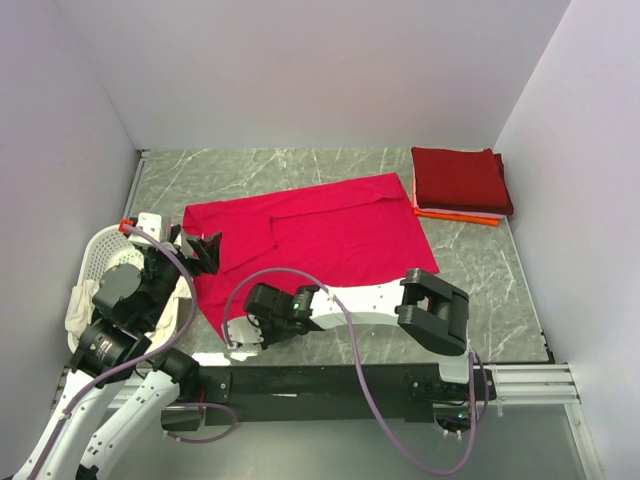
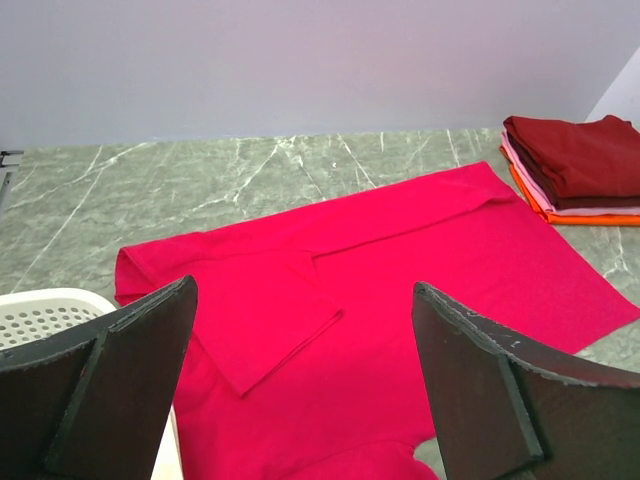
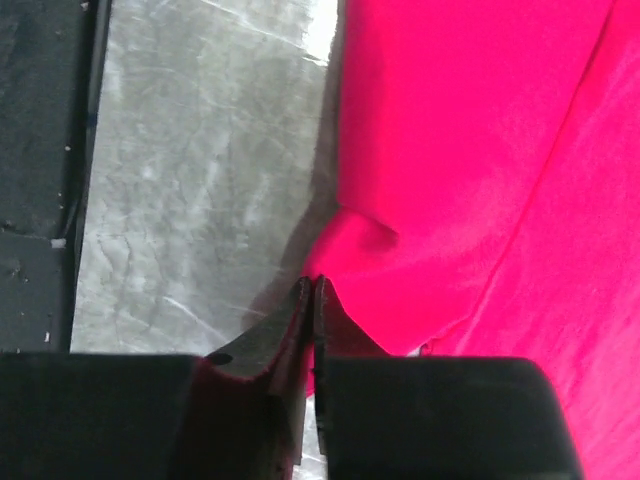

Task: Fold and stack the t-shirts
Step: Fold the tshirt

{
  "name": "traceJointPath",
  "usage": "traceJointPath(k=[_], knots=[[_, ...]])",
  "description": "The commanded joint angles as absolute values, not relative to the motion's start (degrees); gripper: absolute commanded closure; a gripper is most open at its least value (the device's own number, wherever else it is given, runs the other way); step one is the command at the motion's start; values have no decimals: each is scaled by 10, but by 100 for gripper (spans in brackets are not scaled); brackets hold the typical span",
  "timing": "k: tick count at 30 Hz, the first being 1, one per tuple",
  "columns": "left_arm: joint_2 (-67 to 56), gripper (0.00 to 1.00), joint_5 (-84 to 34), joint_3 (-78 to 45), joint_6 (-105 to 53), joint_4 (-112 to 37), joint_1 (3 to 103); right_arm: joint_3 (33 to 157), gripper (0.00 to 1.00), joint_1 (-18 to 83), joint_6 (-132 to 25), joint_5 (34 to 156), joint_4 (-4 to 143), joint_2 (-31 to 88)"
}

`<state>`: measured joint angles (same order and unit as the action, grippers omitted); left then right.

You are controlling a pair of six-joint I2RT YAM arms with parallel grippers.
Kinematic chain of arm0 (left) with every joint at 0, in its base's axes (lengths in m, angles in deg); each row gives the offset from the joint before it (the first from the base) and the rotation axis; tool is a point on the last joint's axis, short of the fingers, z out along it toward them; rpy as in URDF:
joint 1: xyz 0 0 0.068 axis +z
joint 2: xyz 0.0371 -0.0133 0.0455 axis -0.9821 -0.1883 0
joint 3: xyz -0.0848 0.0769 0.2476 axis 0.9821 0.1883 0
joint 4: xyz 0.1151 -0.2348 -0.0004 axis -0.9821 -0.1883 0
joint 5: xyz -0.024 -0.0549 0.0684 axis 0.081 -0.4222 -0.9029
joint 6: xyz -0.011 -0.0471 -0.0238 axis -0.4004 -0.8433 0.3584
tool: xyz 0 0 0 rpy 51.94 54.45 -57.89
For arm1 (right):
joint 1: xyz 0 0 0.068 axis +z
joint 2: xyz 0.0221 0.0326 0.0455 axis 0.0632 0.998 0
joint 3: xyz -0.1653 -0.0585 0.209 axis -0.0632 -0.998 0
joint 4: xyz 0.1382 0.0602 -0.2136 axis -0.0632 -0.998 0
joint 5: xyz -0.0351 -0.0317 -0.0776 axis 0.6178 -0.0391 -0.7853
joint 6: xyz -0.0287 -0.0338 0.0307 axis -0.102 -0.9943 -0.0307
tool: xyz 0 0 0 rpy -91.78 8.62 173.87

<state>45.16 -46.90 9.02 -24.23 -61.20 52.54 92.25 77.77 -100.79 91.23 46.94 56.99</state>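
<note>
Shirt (image 1: 330, 235): lies flat on table (image 1: 300, 165), well apart from stack (image 1: 460, 180) at far right. Left gripper (image 2: 305, 290): hovers released over its left edge (beside basket (image 1: 100, 250)). Right gripper (image 3: 312, 285): clenched at near hem, catch unclear.

Crimson t-shirt (image 1: 330, 235) on grey-green (white-veined) marbled table (image 1: 300, 165).

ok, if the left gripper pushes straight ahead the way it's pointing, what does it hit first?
Most likely the crimson t-shirt, around its folded-in sleeve. The left gripper is open and nothing shows in between, though depth is hard to judge.
</note>
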Motion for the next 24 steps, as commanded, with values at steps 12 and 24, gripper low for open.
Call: traceJointPath(k=[12,24], knots=[[456,6,-479,83,-248,-586,526,1062,83,548,-791,1033,494,561],[355,15,-380,96,-247,-600,525,1091,38,459,-901,1171,370,545]])
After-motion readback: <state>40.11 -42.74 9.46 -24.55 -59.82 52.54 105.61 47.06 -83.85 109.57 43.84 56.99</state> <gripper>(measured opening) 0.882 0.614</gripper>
